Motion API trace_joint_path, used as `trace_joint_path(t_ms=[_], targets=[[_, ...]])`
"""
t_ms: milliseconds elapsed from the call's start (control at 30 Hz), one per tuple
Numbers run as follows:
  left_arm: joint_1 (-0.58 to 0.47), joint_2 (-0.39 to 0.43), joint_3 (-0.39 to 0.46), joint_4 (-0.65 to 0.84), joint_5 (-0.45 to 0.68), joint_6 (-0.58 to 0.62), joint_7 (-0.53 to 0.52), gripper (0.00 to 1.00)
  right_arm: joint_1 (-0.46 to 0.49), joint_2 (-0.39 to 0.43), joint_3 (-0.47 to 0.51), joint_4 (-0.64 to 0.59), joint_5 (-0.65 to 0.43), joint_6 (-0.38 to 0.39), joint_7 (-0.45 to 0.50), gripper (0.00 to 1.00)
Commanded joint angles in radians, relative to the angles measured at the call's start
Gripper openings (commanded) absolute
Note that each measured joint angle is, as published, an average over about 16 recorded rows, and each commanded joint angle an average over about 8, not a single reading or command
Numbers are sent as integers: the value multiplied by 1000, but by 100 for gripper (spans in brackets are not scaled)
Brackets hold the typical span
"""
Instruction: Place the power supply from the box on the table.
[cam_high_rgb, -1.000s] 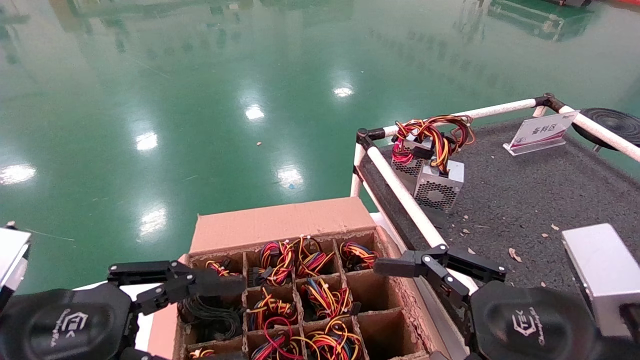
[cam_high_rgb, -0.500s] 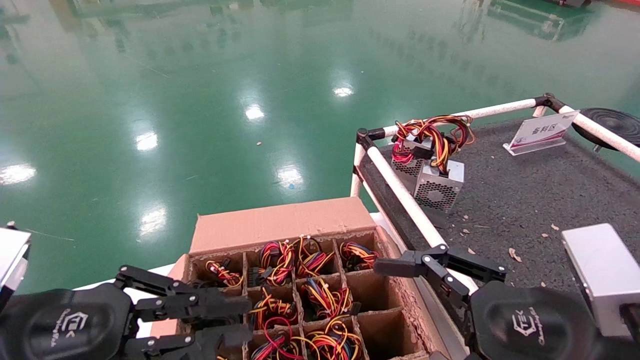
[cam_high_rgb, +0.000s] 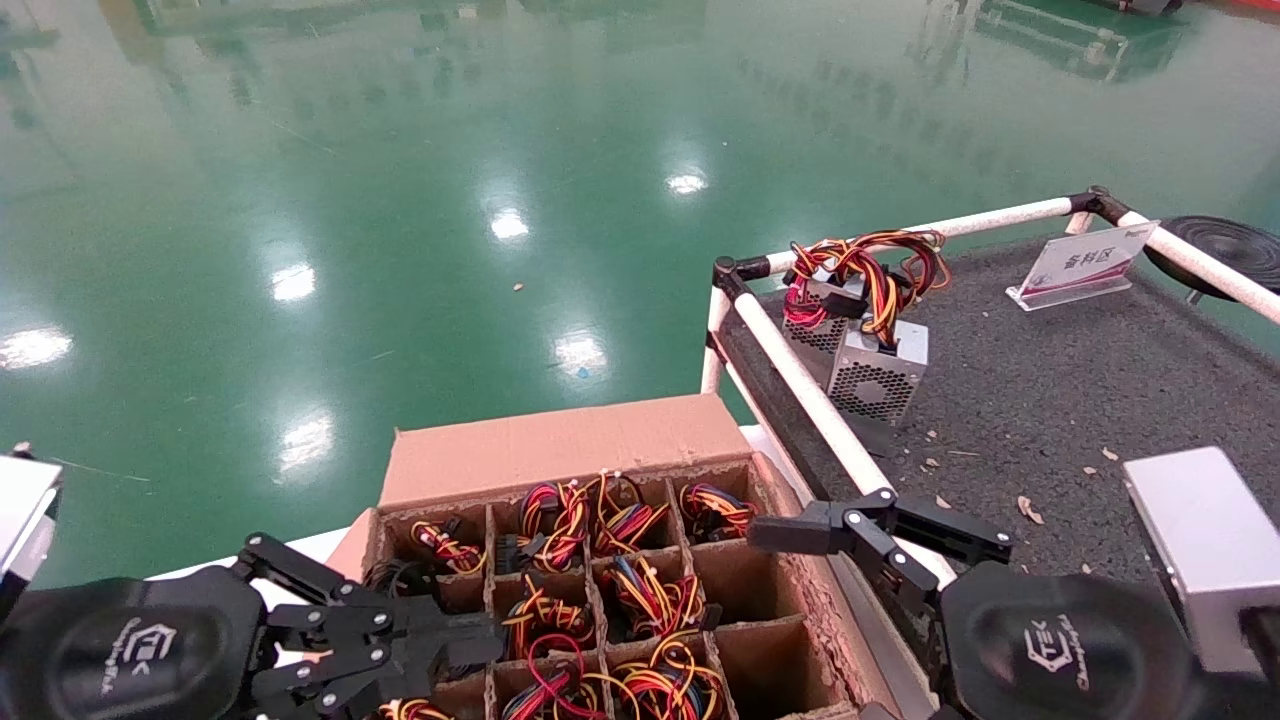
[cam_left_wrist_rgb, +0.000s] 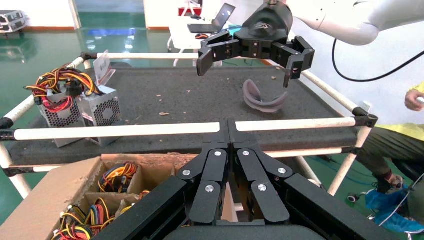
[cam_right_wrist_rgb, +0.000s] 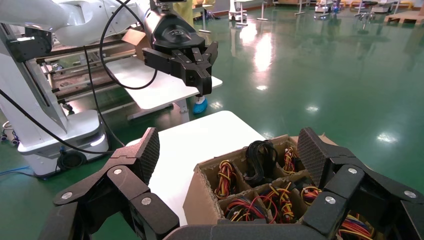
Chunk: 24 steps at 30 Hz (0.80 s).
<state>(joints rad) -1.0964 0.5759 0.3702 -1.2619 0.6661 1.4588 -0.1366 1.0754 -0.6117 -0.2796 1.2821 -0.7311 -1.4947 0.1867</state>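
The box (cam_high_rgb: 560, 445) stands at the bottom centre with its flap folded back. Its grid cells hold looped red, yellow and black wire bundles (cam_high_rgb: 645, 595); the power supply bodies under them are hidden. My left gripper (cam_high_rgb: 488, 640) hovers over the box's left cells, beside a black wire bundle (cam_high_rgb: 400, 578). It is shut with nothing between its fingers, as the left wrist view (cam_left_wrist_rgb: 228, 127) also shows. My right gripper (cam_high_rgb: 880, 540) stands open above the box's right wall, next to the table (cam_high_rgb: 1050, 410). The right wrist view (cam_right_wrist_rgb: 230, 155) shows it empty above the box (cam_right_wrist_rgb: 197, 200).
Two grey units with honeycomb grilles (cam_high_rgb: 878, 372) and wires stand in the table's far left corner by the white rail (cam_high_rgb: 800, 385). A plain silver part of my right arm shows at the right, a sign card (cam_high_rgb: 1085, 262) at the back. Green floor surrounds everything.
My left gripper was open over the box's left cells; it has since shut and stayed in place. The right gripper has not moved.
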Motion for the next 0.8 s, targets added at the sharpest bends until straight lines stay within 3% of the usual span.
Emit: trace_joint_path(t_ms=[33, 367, 800], targets=[[0, 0, 0, 0, 0, 0, 0, 100, 0, 0, 0, 0, 0, 0, 0, 100], [0, 0, 0, 0, 0, 0, 0, 100, -2, 1, -7, -10, -24, 9, -5, 100], [0, 0, 0, 0, 0, 0, 0, 100, 37, -11, -64, -150, -215, 87, -38, 100]])
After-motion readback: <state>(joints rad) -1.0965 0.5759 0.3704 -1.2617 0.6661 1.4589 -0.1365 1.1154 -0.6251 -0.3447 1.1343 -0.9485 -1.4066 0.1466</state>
